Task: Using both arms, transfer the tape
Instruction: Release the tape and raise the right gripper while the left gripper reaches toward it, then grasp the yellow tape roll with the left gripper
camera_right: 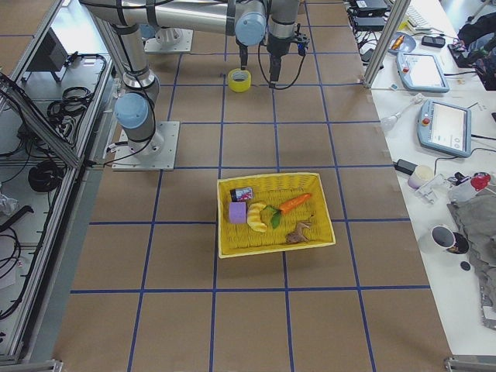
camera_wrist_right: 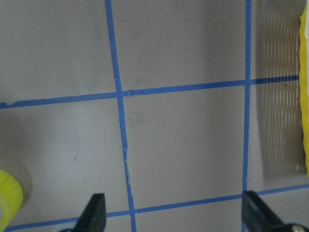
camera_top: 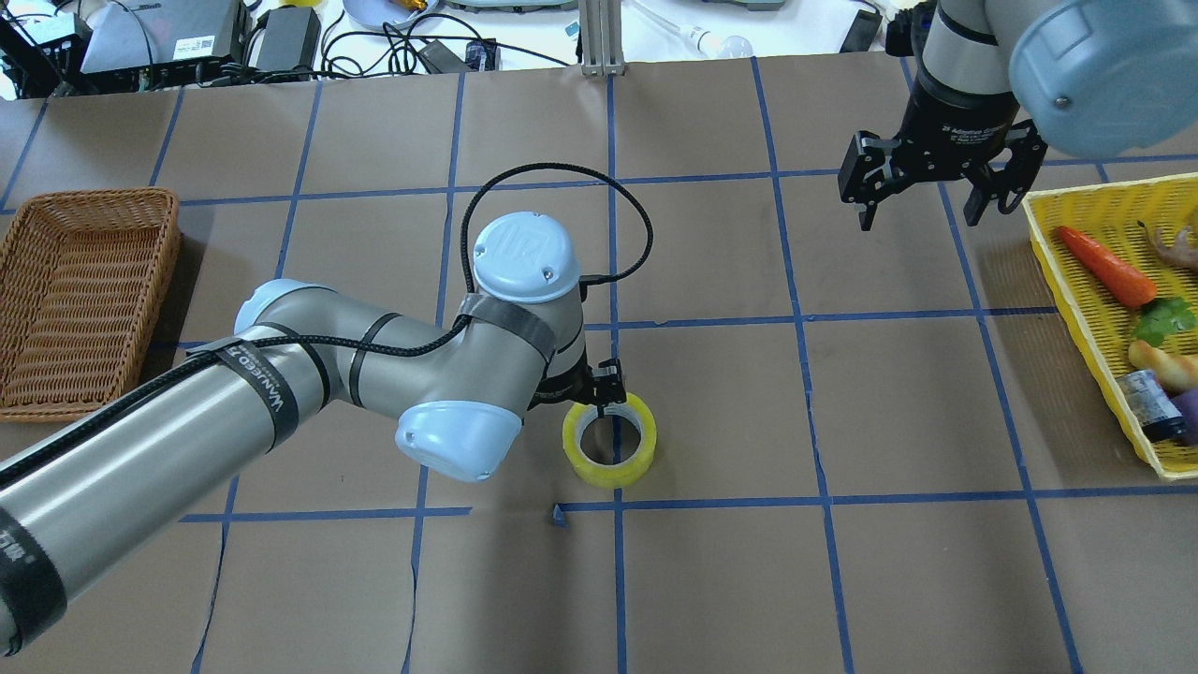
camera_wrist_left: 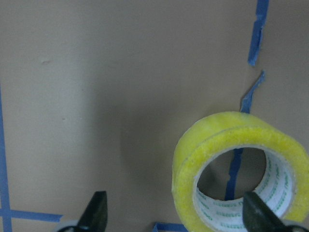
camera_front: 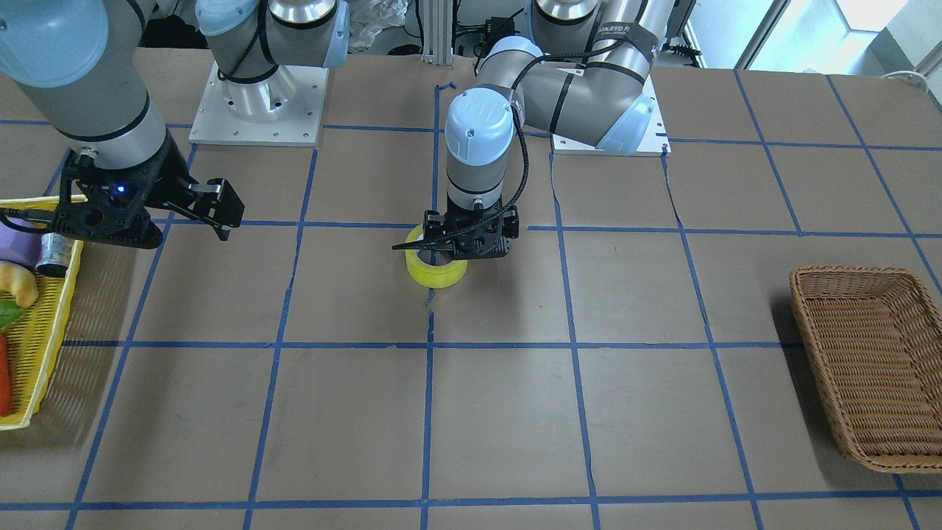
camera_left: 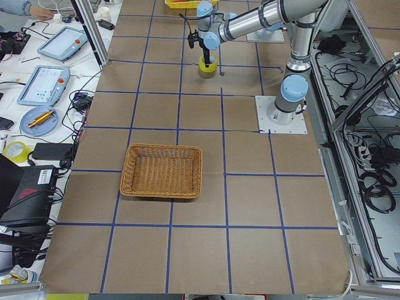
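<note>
The yellow tape (camera_top: 588,465) lies flat on the brown table near its middle; it also shows in the front view (camera_front: 438,274). My left gripper (camera_top: 606,417) is right over it, pointing down and open. In the left wrist view the left gripper (camera_wrist_left: 176,218) has one fingertip (camera_wrist_left: 255,211) over the roll's pale core, and the other fingertip is outside the ring, well above bare table; the tape (camera_wrist_left: 212,140) is not clamped. My right gripper (camera_top: 925,201) is open and empty, well away from the tape, beside the yellow basket. The right wrist view shows only the tape's edge (camera_wrist_right: 7,200).
A yellow mesh basket (camera_top: 1067,271) with a carrot and other small items stands on the robot's right side. A brown wicker basket (camera_top: 94,197) stands on the robot's left side. Blue tape grid lines cross the table.
</note>
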{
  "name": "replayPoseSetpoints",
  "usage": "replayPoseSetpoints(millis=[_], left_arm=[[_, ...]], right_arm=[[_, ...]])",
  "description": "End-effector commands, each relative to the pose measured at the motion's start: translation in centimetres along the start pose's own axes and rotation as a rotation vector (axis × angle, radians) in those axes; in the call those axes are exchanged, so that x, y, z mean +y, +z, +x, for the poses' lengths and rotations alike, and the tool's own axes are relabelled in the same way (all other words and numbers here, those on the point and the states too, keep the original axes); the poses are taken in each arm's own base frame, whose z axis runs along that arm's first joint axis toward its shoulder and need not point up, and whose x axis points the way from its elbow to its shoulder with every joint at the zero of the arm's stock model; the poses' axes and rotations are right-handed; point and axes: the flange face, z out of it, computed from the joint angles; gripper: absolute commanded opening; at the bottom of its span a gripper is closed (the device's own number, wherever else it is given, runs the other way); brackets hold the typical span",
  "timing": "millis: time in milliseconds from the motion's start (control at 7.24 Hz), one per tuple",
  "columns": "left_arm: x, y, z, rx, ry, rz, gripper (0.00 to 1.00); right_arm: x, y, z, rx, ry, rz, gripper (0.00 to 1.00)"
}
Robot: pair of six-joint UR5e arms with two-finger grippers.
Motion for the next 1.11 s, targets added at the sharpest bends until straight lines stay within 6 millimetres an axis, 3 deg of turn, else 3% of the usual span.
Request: replayPoseSetpoints(millis=[0, 276, 415, 553, 829, 967], left_arm=[[0.2, 2.7, 0.0, 0.002, -0.004, -0.010, 0.87], [1.0, 3.7, -0.3, 0.018, -0.003, 0.014, 0.82], [0.9, 3.6, -0.3, 0.025, 0.002, 0.025, 0.29], [0.8, 3.5, -0.2, 0.027, 0.003, 0.029, 0.00], [1.0, 3.3, -0.2, 0.045, 0.011, 0.027, 0.00], [0.6, 1.7, -0.4, 0.064, 0.029, 0.062, 0.00]], right_arm=[[0.0, 0.0, 0.0, -0.002, 0.000, 0.003, 1.00], [0.0, 0.2, -0.4, -0.028, -0.002, -0.001, 1.00], [0.1, 0.3, -0.4, -0.028, 0.000, -0.006, 1.00], [0.0, 0.3, -0.4, -0.030, 0.000, -0.005, 1.00], [0.0, 0.3, -0.3, -0.028, 0.001, -0.005, 1.00], [0.0, 0.3, -0.4, -0.026, -0.002, -0.004, 1.00]])
